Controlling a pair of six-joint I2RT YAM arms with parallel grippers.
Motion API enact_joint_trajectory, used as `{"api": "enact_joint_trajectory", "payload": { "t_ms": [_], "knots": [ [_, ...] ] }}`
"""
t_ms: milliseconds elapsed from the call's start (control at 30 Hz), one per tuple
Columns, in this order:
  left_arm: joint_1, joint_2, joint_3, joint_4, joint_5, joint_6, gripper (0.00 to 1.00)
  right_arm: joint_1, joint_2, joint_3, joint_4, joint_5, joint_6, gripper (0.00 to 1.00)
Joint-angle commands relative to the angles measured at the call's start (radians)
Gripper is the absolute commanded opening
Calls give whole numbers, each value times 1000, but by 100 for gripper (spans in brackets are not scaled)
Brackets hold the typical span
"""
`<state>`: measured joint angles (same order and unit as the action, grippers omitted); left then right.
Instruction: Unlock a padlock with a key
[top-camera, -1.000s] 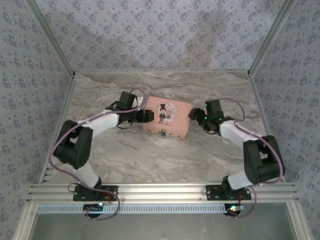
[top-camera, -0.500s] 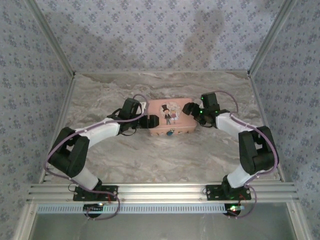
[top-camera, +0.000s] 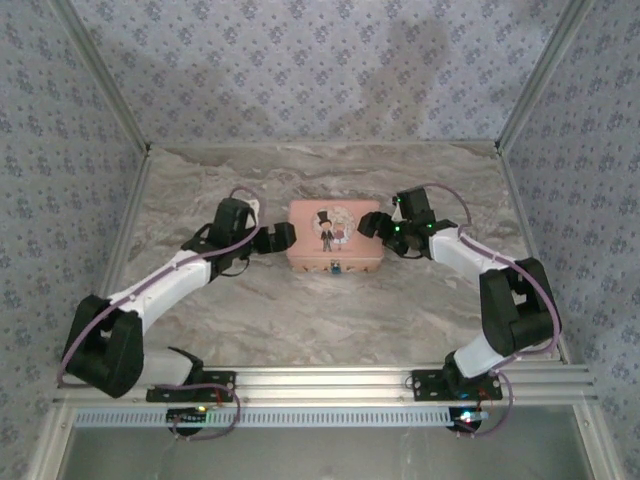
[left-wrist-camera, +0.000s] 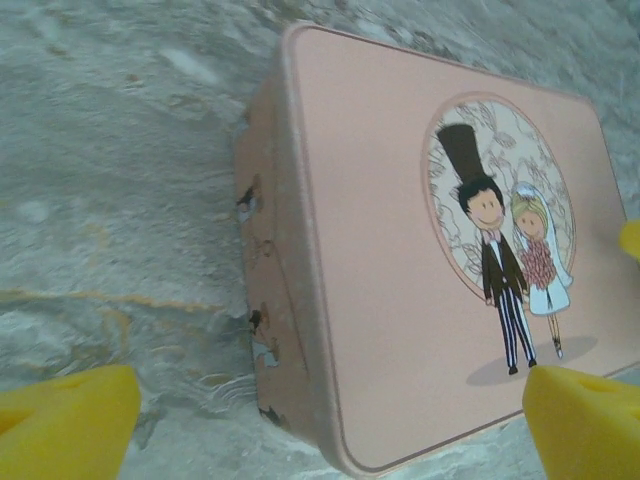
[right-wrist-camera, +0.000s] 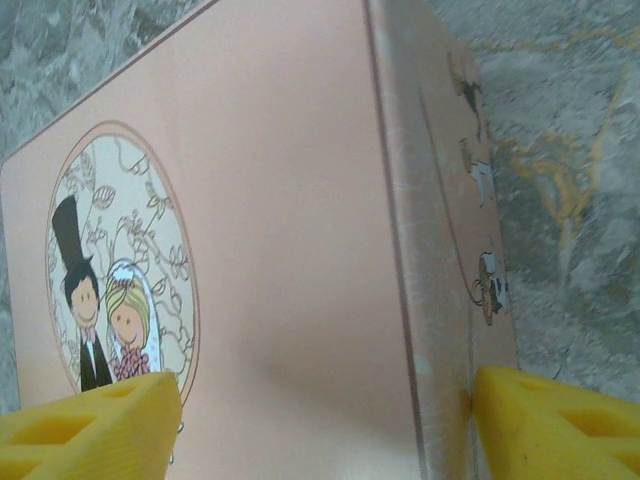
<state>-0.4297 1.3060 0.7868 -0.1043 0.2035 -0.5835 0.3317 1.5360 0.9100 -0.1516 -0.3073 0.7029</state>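
Left fingers (left-wrist-camera: 65, 425): spread open, empty, one end of the pink tin (top-camera: 334, 232) just ahead between them. Small blue item on the tin's near face, probably the padlock (top-camera: 335, 267), lies between the two sets of fingers. Right fingers (right-wrist-camera: 90, 425): open, empty, the tin's other end between them. Looks like squaring the tin on the bench (top-camera: 300, 310); unlocking not started. Next: steady the tin, get a key in hand, line it up with the keyhole.

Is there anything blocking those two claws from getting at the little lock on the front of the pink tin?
Nothing separate that I can see. The padlock hangs on the near wall of the pink tin; the left gripper is at its left end, the right gripper at its right end. Only the tin's own corners lie between.
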Motion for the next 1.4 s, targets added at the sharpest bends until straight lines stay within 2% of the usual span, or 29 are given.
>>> {"api": "enact_joint_trajectory", "payload": {
  "t_ms": [0,67,167,267,333,367,400,533,833,1200,1367],
  "knots": [
    [114,-29,-38,-19,73,-112,98,4,-64,13,-80,45,-48,80],
    [152,-35,-40,-69,76,-131,95,5,-95,23,-123,85,-66,81],
    [158,-59,-27,-181,17,-144,91,28,-160,30,-188,178,-122,81],
    [156,-68,5,-317,-62,-145,79,67,-221,28,-255,280,-125,79],
    [154,-52,33,-399,-128,-127,65,84,-256,29,-293,296,-135,77],
    [157,-33,49,-436,-156,-116,54,92,-269,30,-312,288,-143,75],
    [160,-13,63,-460,-173,-108,50,104,-281,29,-324,288,-149,74],
    [164,95,106,-486,-194,-78,41,159,-349,-6,-330,298,-138,73],
    [166,296,191,-441,-194,-101,33,179,-458,-99,-337,307,-98,73],
    [166,379,204,-409,-184,-128,27,165,-490,-135,-359,296,-88,73],
    [161,415,204,-412,-197,-128,19,152,-490,-135,-357,293,-87,73]
  ]
}}
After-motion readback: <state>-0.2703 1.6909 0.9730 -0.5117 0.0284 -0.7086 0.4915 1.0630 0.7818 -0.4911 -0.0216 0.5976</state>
